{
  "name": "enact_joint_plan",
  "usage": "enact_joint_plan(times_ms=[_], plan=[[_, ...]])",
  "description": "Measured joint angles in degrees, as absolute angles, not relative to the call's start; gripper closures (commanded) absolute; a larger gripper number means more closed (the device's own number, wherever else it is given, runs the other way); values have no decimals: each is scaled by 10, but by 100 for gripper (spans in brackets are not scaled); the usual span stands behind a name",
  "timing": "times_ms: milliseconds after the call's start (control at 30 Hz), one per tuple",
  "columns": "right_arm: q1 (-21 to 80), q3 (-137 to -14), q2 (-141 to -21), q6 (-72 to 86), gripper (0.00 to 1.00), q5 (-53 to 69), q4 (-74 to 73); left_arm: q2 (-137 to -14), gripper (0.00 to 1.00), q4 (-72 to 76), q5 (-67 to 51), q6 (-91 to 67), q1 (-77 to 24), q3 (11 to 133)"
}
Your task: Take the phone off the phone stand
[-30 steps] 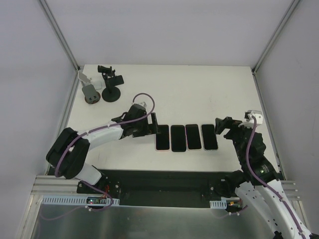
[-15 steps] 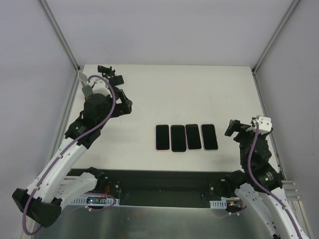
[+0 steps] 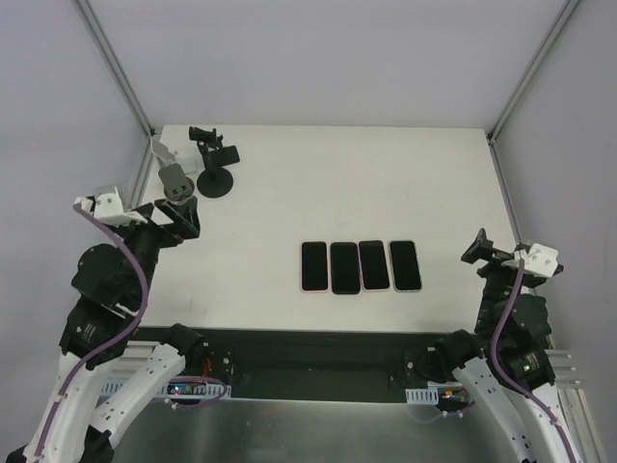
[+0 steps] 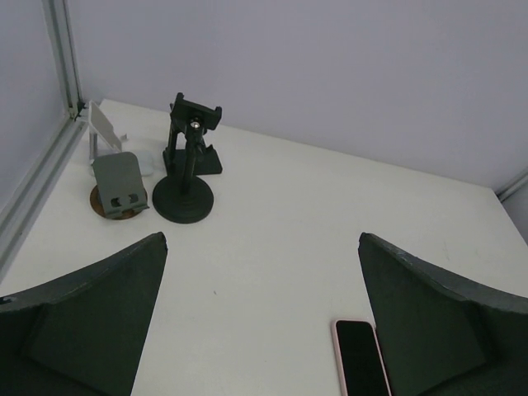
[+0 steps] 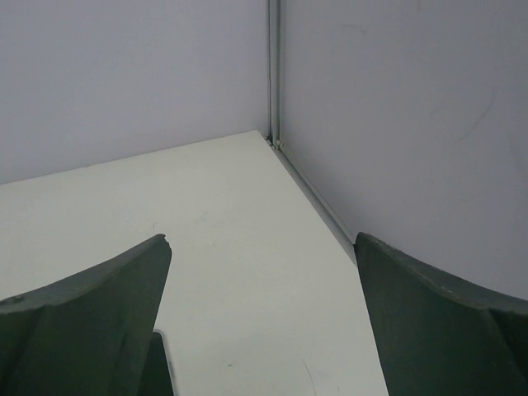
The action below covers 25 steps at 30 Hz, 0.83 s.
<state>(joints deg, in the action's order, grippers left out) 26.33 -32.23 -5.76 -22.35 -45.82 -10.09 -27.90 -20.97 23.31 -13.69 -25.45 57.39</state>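
Note:
Several dark phones [image 3: 359, 266] lie flat, side by side, in a row at the table's middle. A black phone stand [image 3: 214, 170] stands at the back left and holds no phone; it also shows in the left wrist view [image 4: 188, 169]. My left gripper [image 3: 181, 218] is open and empty, raised near the left edge, between the stands and the phones. One pink-edged phone [image 4: 360, 360] shows by its right finger. My right gripper [image 3: 480, 249] is open and empty at the right side, right of the phone row. Its wrist view shows a phone's edge [image 5: 157, 363].
A grey stand [image 3: 176, 181] on a brown base and a pale stand [image 3: 161, 149] sit left of the black stand, close to the left wall rail [image 3: 135, 198]. Both also show in the left wrist view, the grey [image 4: 120, 183] and the pale [image 4: 103, 125]. Walls enclose the table.
My left arm has pulled away from the leftmost phone, swung past the stands and drawn back to the near left. My right arm has drawn back to the right. The phones have not moved.

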Motion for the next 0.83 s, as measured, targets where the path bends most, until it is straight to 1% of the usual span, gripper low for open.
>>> enact_joint_plan(times_ms=[167, 300, 833], plan=[[263, -322, -47, -245, 4, -462, -67, -225, 1, -210, 247, -130, -255, 568], [263, -322, -40, -250, 4, -461, -59, -205, 1, -216, 250, -130, -255, 560], [263, -322, -29, -251, 4, -461, -58, -204, 1, -220, 260, -135, -255, 552]])
